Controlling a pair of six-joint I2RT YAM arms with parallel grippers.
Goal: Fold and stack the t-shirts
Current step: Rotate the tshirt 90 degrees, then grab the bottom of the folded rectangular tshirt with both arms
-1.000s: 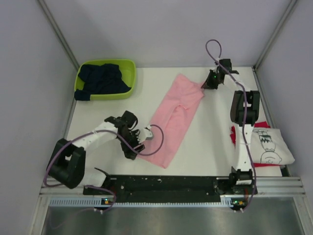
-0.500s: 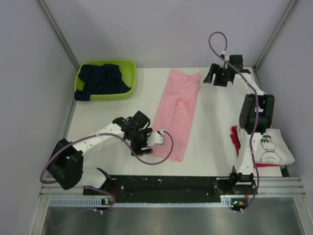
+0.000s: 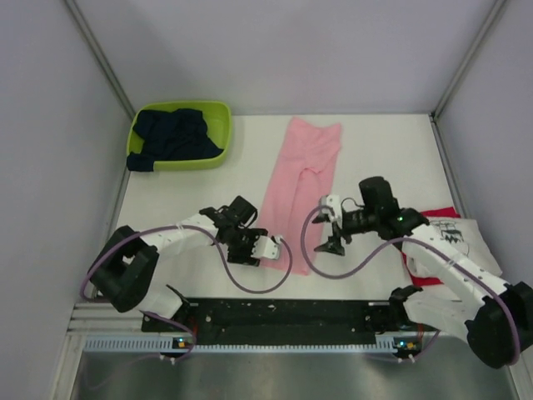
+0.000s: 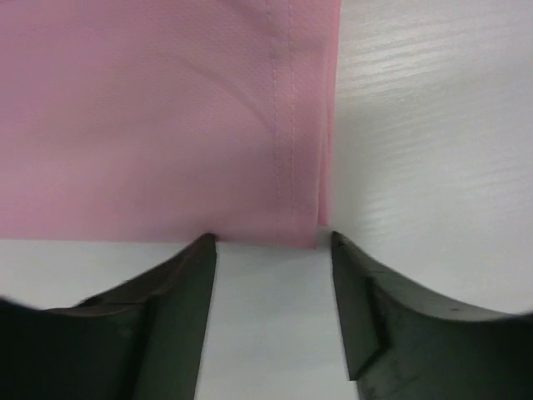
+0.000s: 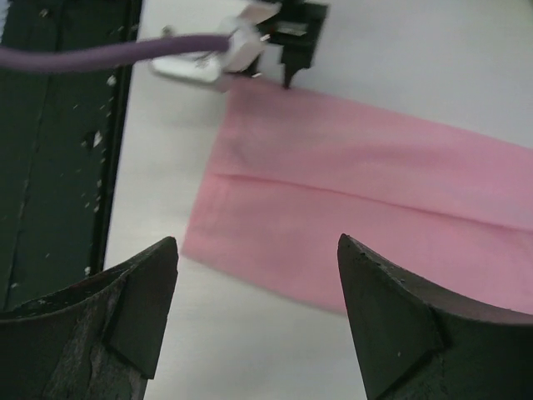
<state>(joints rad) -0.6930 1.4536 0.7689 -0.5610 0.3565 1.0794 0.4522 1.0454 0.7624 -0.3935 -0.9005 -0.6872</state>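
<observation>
- The pink t-shirt [image 3: 304,183] lies flat mid-frame on the table [image 3: 375,150] in the overhead view, folded into a narrow strip.
- Its long axis runs top to bottom of that view, with the lower end leaning slightly left.
- Soft, light and limp, it will likely sag and wrinkle, so it is best pinched at the two lower corners.
- Left gripper [image 4: 268,275]: fingers apart at the lower-left corner, not clamped on it.
- Right gripper [image 5: 258,283]: fingers wide apart near the lower-right corner, holding nothing.

The pink t-shirt [image 4: 150,125] is seen as matt, finely knitted cloth. The white table [image 4: 433,125] is marked by a faint grain; the basket [image 3: 225,132] is made of smooth plastic.
</observation>
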